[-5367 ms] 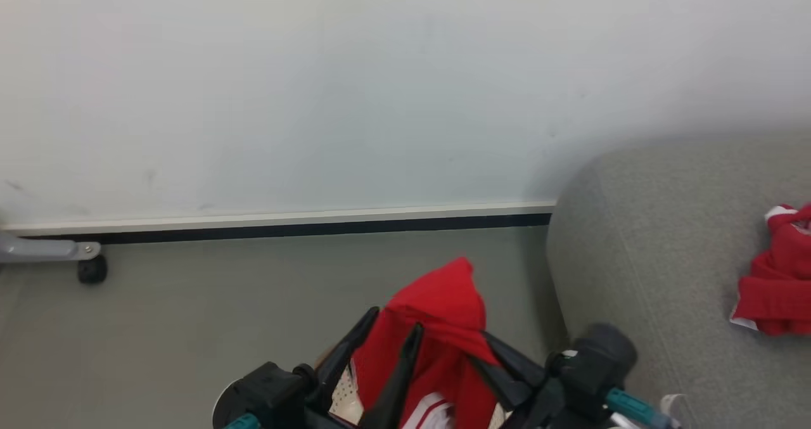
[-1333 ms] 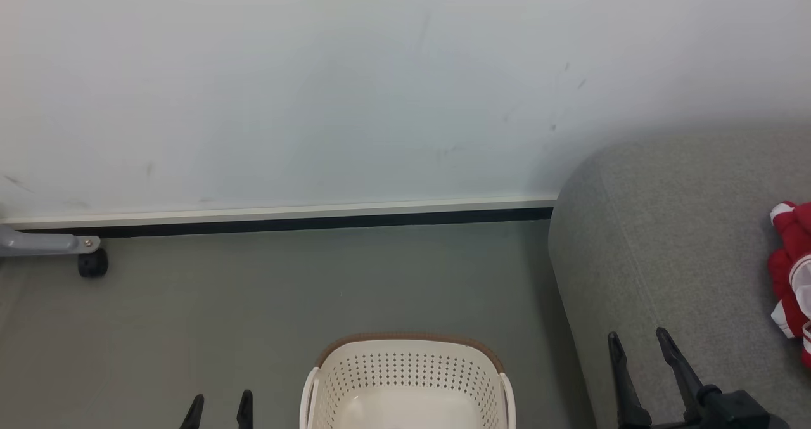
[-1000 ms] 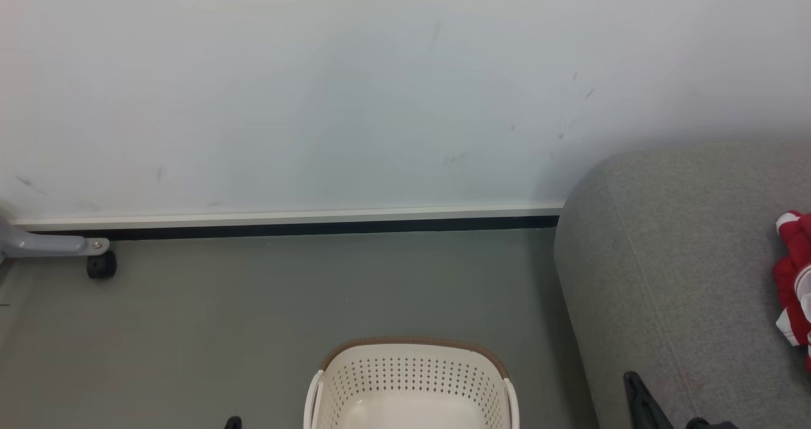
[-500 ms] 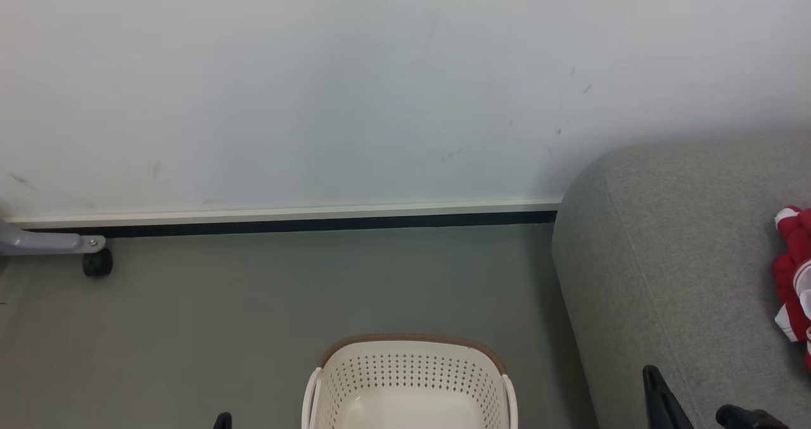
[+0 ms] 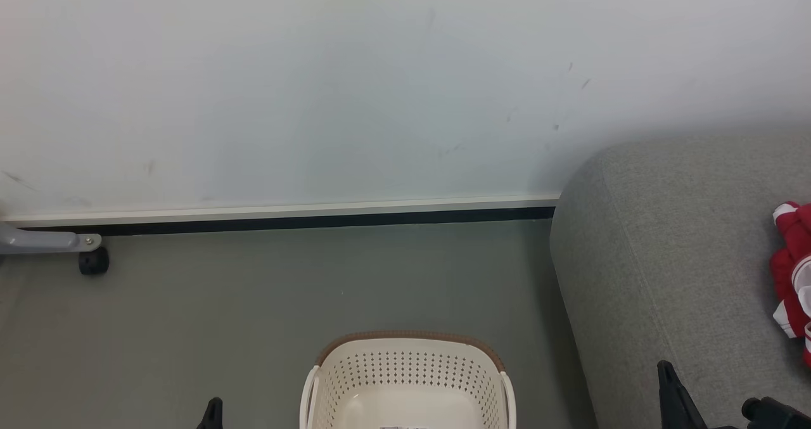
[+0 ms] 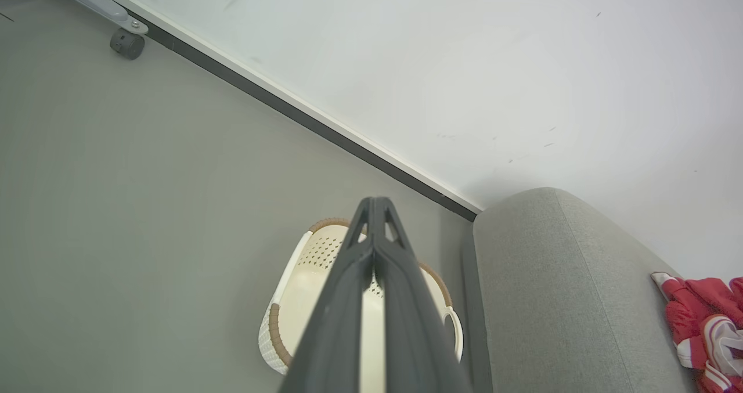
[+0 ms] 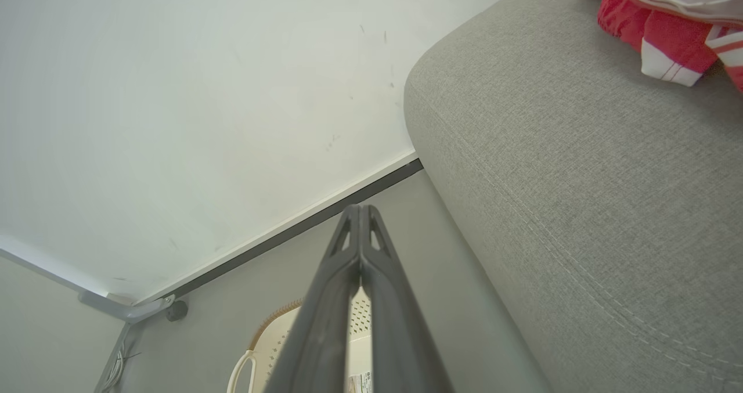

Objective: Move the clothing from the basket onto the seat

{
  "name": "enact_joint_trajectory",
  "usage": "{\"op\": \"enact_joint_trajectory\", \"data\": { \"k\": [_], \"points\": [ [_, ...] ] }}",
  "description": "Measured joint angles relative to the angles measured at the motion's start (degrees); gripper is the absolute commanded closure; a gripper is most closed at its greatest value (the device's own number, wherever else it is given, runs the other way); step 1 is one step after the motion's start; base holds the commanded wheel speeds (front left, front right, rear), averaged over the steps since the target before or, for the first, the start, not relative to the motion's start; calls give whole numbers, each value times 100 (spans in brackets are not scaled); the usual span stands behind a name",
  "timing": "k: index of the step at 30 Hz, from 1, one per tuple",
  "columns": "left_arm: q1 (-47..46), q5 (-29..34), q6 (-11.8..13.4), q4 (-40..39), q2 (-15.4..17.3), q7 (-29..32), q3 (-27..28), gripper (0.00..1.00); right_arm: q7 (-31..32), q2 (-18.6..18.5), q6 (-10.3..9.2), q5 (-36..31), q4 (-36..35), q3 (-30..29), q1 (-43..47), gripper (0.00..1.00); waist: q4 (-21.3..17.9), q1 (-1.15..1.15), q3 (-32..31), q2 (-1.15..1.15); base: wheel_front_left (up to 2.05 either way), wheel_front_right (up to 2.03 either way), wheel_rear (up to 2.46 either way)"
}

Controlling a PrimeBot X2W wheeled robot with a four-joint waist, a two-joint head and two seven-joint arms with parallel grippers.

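Dark-fingered left gripper point(image 5: 212, 411), tips pressed together, hangs just left of the basket point(image 5: 408, 339), whose visible cream interior holds no garment. Right of it, the right gripper point(image 5: 665, 378), likewise pressed together, shows against the grey seat point(image 5: 665, 239). Red clothing point(image 5: 791, 270) lies bunched on the seat, farther right, nearer the right arm; judged so, nothing remains to fetch.
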Motion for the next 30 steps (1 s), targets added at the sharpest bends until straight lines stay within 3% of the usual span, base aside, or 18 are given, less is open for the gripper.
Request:
{"op": "enact_joint_trajectory", "data": {
  "k": [30],
  "points": [
    [-538,-1862,-441,360,-305,511,644,100,645,212,402,2320,243,-706,-369,100,-63,0,98,1,0,0,0]
  ]
}}
